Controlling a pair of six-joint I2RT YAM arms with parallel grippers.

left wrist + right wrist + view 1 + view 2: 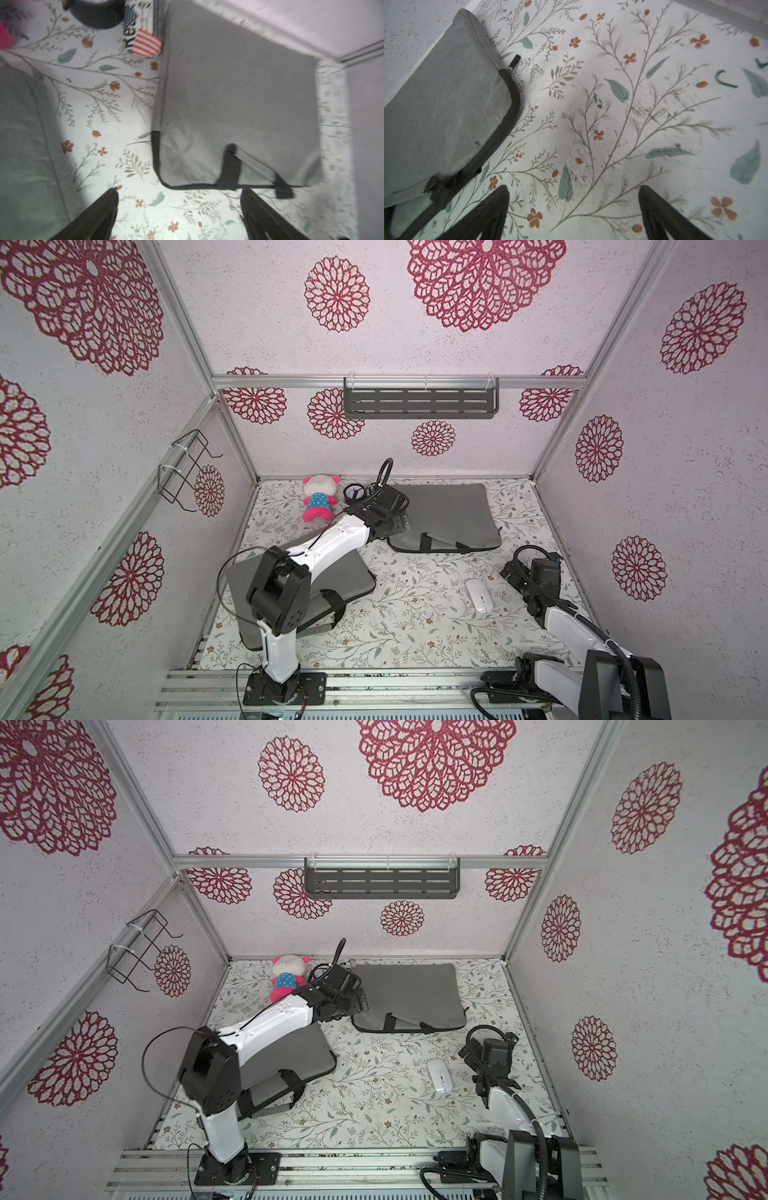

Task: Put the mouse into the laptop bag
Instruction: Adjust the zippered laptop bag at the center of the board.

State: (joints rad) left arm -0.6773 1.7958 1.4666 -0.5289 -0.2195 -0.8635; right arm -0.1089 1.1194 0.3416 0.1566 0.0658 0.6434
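Two arms reach in from the near edge of the floral tabletop (415, 626). The left arm rises from its base at the near left, bends sharply at the elbow, and sends its white forearm out over the near laptop bag (353, 578) toward the far laptop bag (449, 514). The left claw (179, 189) hangs by that far bag's near left corner, fingers spread wide with nothing between them. The right arm is folded low at the near right, its wrist turned toward the middle. The right claw (574, 187) is also spread and empty, above bare tabletop. The white mouse (478, 594) lies on the tabletop near the right claw, well apart from both bags.
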